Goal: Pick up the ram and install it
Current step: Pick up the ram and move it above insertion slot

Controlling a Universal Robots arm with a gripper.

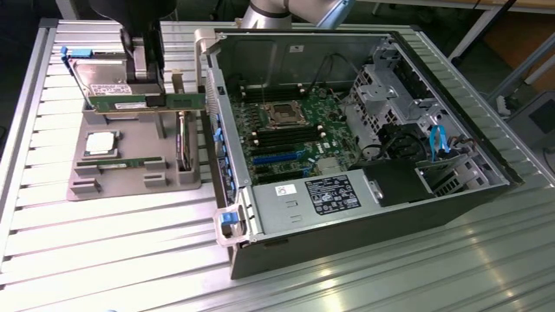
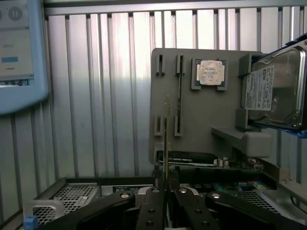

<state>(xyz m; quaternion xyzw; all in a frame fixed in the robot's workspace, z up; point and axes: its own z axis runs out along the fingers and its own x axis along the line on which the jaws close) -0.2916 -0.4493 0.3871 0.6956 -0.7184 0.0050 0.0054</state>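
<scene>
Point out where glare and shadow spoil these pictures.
Exterior view: strong glare washes out the ribbed silver metal table beside the grey plastic parts tray; the open black computer case is dim inside. Wrist view: the black pincer, shut on the thin green ram stick, looks dark against the bright table.

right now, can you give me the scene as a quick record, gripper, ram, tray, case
gripper: shut on the ram
ram: held on edge, raised above the tray
tray: second ram stick in its slot, processor chip, hard drive, tall card standing on edge
computer case: open, to the exterior view's right of the tray, motherboard exposed
install: not yet done
</scene>
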